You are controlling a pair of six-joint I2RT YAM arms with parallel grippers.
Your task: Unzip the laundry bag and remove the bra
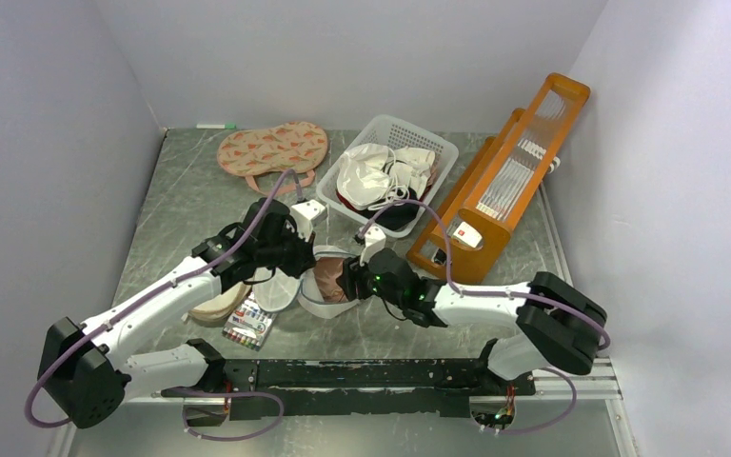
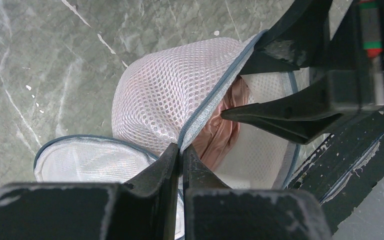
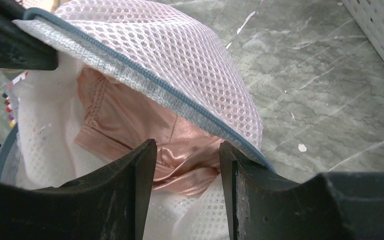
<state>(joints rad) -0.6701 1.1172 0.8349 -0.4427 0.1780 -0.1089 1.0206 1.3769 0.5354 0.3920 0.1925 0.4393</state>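
The white mesh laundry bag lies mid-table with its zipper rim open. My left gripper is shut on the bag's upper rim and holds the mesh side wall up. The pink bra lies inside the opening; it also shows in the left wrist view and the top view. My right gripper is open, its fingers on either side of a fold of the bra at the bag's mouth, beside the raised side wall. Its fingers show in the left wrist view too.
A white basket of garments stands behind, with an orange wooden frame to its right. A watermelon-print pouch lies at the back. A beige hoop and a pack of coloured pens lie under the left arm. A flat white mesh piece lies beside the bag.
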